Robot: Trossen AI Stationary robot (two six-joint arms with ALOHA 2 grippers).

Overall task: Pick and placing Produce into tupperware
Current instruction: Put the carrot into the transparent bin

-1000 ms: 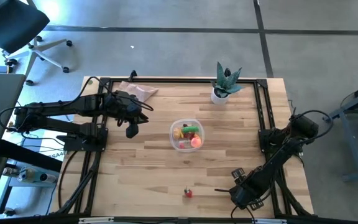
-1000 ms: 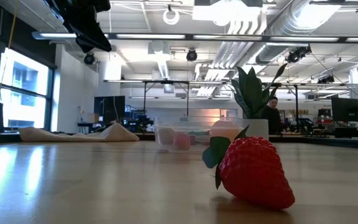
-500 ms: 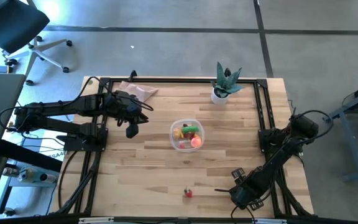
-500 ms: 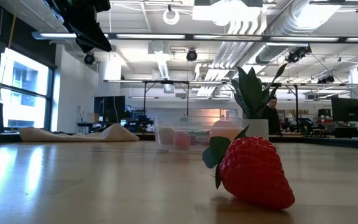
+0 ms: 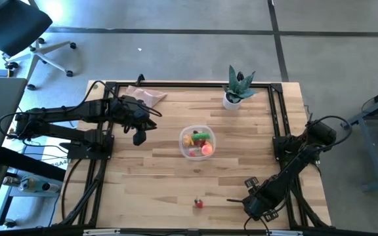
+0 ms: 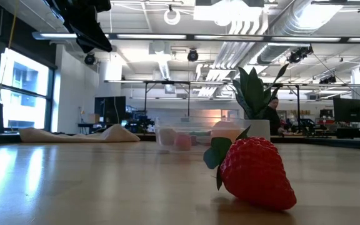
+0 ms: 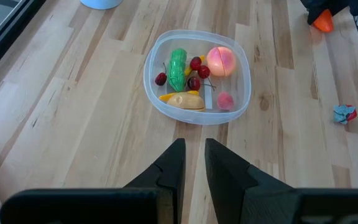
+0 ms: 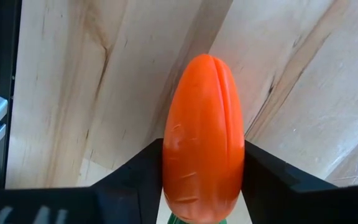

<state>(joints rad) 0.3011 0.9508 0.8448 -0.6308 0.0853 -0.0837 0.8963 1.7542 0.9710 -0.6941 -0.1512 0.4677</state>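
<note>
The right gripper (image 5: 253,204) sits low at the lower right of the high view, its two fingers pressed against both flanks of the orange carrot (image 8: 202,138), which it holds just above the bare boards. If that hold is only on the smooth tapering sides, the carrot could squirt forward or twist as the arm lifts. Its long axis runs straight along the fingers, rounded tip pointing away from the wrist, green top tucked back between them. The tupperware (image 5: 197,142) sits mid-table, already holding several pieces; the strawberry (image 5: 199,203) lies alone near the bottom edge. The left gripper (image 7: 192,163), nearly closed and empty, hangs left of the container.
</note>
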